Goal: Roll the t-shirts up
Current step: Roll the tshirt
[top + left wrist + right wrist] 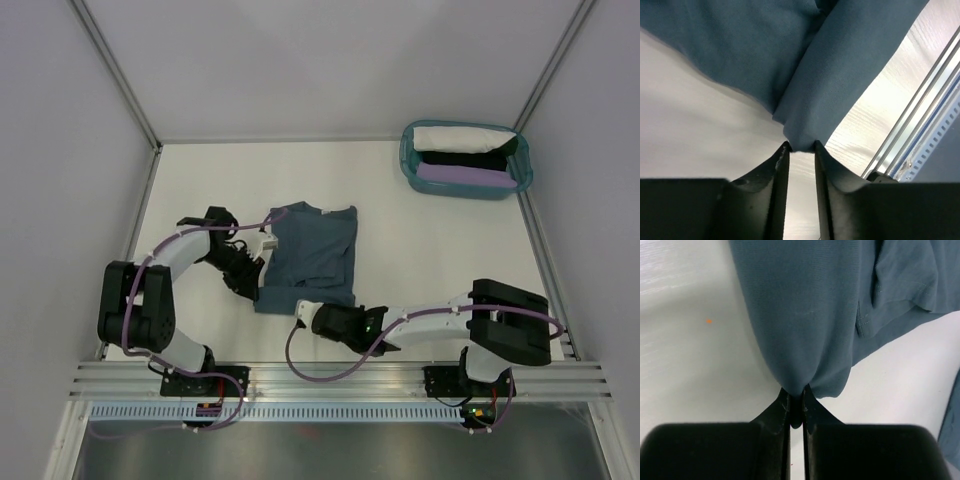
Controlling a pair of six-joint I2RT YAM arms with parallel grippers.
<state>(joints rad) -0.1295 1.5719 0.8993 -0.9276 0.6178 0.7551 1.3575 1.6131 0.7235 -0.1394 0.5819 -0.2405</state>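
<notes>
A slate-blue t-shirt (315, 255) lies partly folded in the middle of the table. My left gripper (258, 272) is at its left edge. In the left wrist view the jaws (801, 146) stand a little apart, with a bunched fold of the shirt (840, 75) caught between the tips. My right gripper (300, 312) is at the shirt's near right corner. In the right wrist view it (796, 392) is shut on a pinch of the hem, and the shirt (805, 305) hangs away from it.
A teal basket (408, 160) stands at the back right, holding white (465, 138), black (470, 158) and lilac (460, 175) fabric bundles. Aluminium rails (340, 380) run along the near edge. Grey walls close in the left and right sides.
</notes>
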